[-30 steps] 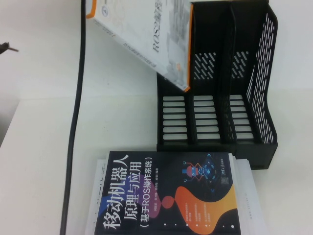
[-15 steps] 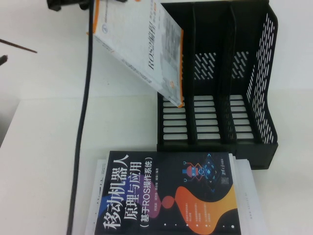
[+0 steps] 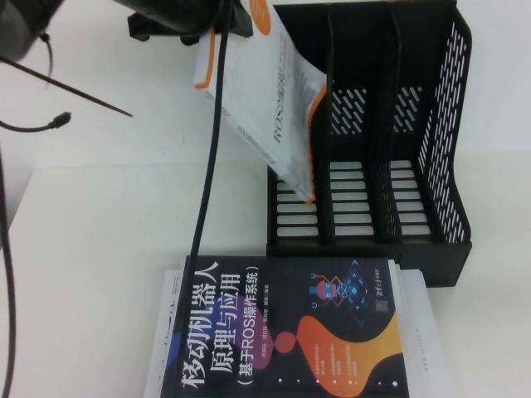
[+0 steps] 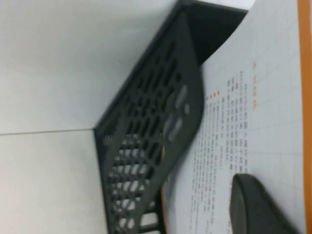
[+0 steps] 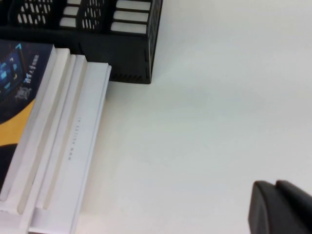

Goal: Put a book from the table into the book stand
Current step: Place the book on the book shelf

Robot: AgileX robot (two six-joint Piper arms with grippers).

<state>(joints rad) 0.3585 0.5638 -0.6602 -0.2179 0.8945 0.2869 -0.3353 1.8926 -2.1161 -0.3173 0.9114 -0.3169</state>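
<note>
A: Where's the book right now?

B: The white book with the orange spine (image 3: pixel 270 116) is up in the air, tilted, with its lower corner already dipped into the leftmost compartment of the black book stand (image 3: pixel 448 149). The upper end leans out over the stand's left wall.

A: And what's holding it?

B: The left gripper (image 3: pixel 217 18), at the top edge of the high view, is clamped onto the book's upper end. From its wrist camera I can see one dark finger pad (image 4: pixel 258 204) pressed flat against the printed cover, with the stand's perforated side wall (image 4: pixel 151 146) just beside the book.

A: What about the other arm?

B: The right gripper (image 5: pixel 280 207) sits well above the bare white table (image 5: pixel 219 97), off to the right of the stand and well apart from it. Only its dark tip shows, and the two fingers look closed together, with nothing between them.

A: Anything else on the table?

B: A stack of books lies flat just in front of the stand, the top one a dark cover with big white Chinese lettering (image 3: pixel 290 332). A black cable (image 3: pixel 203 207) hangs down from the left arm across the table.
</note>
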